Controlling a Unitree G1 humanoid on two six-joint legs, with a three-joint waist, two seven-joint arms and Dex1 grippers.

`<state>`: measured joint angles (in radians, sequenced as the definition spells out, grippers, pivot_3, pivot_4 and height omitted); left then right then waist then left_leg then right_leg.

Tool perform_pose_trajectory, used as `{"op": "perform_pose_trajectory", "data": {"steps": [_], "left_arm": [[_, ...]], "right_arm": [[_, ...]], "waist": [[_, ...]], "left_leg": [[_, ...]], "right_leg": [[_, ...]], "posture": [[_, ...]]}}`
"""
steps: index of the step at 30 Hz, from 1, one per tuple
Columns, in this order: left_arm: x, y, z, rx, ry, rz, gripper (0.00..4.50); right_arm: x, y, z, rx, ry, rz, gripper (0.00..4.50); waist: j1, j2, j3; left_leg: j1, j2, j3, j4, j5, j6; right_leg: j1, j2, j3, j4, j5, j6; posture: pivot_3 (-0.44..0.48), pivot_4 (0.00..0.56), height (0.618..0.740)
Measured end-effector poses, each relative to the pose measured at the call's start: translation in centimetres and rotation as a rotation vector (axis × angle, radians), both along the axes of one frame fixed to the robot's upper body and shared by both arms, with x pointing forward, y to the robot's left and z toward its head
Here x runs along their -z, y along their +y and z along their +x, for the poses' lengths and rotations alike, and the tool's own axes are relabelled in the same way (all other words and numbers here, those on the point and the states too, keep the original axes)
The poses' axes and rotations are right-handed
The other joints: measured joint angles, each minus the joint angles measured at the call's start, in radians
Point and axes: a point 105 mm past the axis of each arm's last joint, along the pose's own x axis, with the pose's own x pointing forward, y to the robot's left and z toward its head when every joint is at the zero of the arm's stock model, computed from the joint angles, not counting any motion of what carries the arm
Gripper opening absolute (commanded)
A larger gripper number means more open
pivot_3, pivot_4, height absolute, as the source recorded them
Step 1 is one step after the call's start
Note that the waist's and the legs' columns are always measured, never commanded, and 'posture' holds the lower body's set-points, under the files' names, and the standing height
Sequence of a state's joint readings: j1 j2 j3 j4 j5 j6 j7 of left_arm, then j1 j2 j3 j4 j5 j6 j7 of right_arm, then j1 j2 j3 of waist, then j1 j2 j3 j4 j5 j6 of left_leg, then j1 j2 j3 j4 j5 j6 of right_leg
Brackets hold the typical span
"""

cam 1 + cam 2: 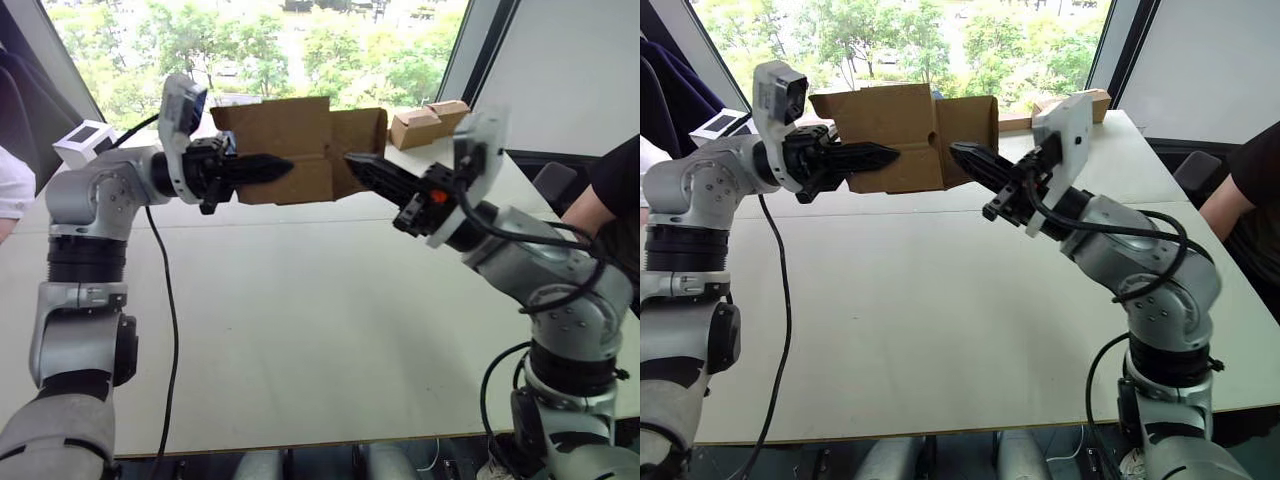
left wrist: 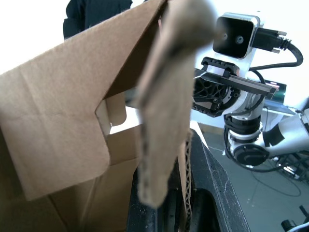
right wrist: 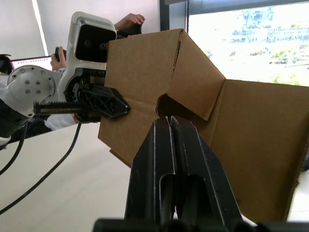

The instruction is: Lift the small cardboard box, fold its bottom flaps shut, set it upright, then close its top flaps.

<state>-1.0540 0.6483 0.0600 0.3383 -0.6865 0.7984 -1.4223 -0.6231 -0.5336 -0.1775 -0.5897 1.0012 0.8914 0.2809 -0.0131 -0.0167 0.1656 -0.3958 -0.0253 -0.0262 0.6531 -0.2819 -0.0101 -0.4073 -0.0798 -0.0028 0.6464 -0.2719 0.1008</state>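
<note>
The small cardboard box [image 1: 285, 135] hangs in the air above the far half of the table, lying on its side. My left gripper [image 1: 278, 167] is shut on its left wall, and cardboard [image 2: 159, 121] shows between the fingers. My right gripper [image 1: 352, 159] is shut with nothing in it. Its tip [image 3: 169, 120] touches the box's open end at the notch between flaps. One short flap [image 3: 198, 77] there is bent inward. A wider flap [image 3: 260, 140] stands open to the right. I cannot tell whether these are the bottom flaps or the top flaps.
The pale table [image 1: 300, 320] spreads under both arms. A paler tan pair of boxes [image 1: 430, 120] lies at the far right edge, and a white cube box [image 1: 85, 142] at the far left. A person in black [image 1: 615, 190] sits at the right; a white sleeve [image 1: 10, 185] shows at the left.
</note>
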Motion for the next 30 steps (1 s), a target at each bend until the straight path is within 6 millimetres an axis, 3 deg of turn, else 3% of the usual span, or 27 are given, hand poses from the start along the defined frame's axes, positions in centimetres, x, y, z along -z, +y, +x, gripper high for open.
{"op": "perform_pose_trajectory", "data": {"steps": [4, 6, 12, 24, 30], "left_arm": [[0.0, 0.1, -0.1, 0.009, -0.003, 0.002, 0.00], [0.0, 0.1, -0.2, 0.011, -0.003, 0.001, 0.00], [0.0, -0.3, -0.2, 0.027, 0.000, -0.004, 0.00], [-0.1, -0.9, -0.7, 0.048, -0.010, 0.005, 0.00], [0.5, -0.9, -0.8, 0.044, 0.018, 0.001, 0.00]], "right_arm": [[3.1, -2.2, -0.1, 0.048, 0.111, -0.088, 0.04], [4.3, -2.2, -0.2, 0.042, 0.153, -0.099, 0.04], [4.4, -1.0, 0.3, 0.022, 0.138, -0.085, 0.04], [2.3, 1.7, 0.8, -0.076, 0.088, 0.043, 0.04], [2.7, 2.2, 0.7, -0.106, 0.094, 0.034, 0.04]], "waist": [[0.001, 0.000, 0.000], [-0.002, 0.000, 0.000], [-0.004, 0.000, 0.000], [-0.001, 0.000, 0.000], [-0.001, 0.000, 0.000]], "left_leg": [[0.000, 0.000, 0.000, 0.000, 0.000, 0.001], [0.000, 0.000, 0.001, 0.000, 0.000, 0.001], [0.001, 0.001, 0.001, 0.000, 0.000, 0.001], [0.000, 0.001, 0.000, 0.001, 0.000, 0.001], [0.000, 0.001, 0.000, 0.001, 0.000, 0.001]], "right_leg": [[0.001, 0.000, 0.000, 0.000, 0.000, 0.000], [0.000, 0.000, 0.000, 0.000, 0.000, 0.000], [0.000, 0.002, 0.001, 0.000, 0.000, 0.000], [0.000, 0.001, 0.001, 0.000, 0.000, 0.000], [0.000, 0.001, 0.001, 0.000, 0.000, 0.000]], "posture": [[0.000, 0.150, 0.737], [0.000, 0.150, 0.737], [0.000, 0.150, 0.737], [0.000, 0.150, 0.737], [0.000, 0.150, 0.737]]}}
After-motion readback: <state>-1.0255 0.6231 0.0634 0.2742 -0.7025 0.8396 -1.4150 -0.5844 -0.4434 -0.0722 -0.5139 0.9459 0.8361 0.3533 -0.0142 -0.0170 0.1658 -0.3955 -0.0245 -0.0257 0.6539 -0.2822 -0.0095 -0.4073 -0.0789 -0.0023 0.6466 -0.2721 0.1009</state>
